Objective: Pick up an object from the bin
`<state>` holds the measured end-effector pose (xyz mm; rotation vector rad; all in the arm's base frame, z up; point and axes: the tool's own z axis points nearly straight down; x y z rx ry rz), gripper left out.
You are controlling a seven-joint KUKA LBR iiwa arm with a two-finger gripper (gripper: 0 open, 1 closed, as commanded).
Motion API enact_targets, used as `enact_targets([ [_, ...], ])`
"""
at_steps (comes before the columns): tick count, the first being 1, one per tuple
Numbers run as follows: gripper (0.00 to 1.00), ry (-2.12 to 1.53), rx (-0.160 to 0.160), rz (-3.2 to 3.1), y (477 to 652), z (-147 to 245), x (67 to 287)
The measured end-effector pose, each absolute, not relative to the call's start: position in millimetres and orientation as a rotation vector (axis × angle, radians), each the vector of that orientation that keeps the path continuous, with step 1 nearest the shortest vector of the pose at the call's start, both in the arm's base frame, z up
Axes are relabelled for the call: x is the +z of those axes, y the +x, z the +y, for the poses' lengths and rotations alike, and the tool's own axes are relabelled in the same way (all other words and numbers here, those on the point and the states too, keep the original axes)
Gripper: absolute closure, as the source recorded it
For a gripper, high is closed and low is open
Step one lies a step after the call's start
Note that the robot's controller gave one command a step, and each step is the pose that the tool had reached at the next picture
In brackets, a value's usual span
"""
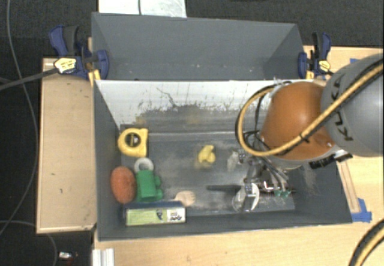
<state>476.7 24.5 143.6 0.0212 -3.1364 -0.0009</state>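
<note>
The arm (355, 108) comes in from 3 o'clock, its orange cover (294, 117) tipped downward. The gripper (248, 196) is low at the bin's (198, 54) 5 o'clock; open or closed, I cannot tell. A slim dark stick (223, 187) lies just beside it at 9 o'clock.

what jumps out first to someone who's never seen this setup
The arm's big orange cover dominates the right of the grey bin, with the gripper low inside it toward the front wall. Then come the bright things at the view's left: a yellow tape measure, a green object beside a reddish-brown oval, and a small yellow piece alone mid-bin.
</note>
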Motion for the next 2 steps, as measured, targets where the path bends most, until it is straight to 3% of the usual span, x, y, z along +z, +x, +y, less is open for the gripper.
enact_targets([
  [1,0.00,0.019,-0.001,-3.143,478.7,24.3,146.0],
  [2,0.00,0.138,-0.001,-3.144,488.2,4.5,95.1],
])
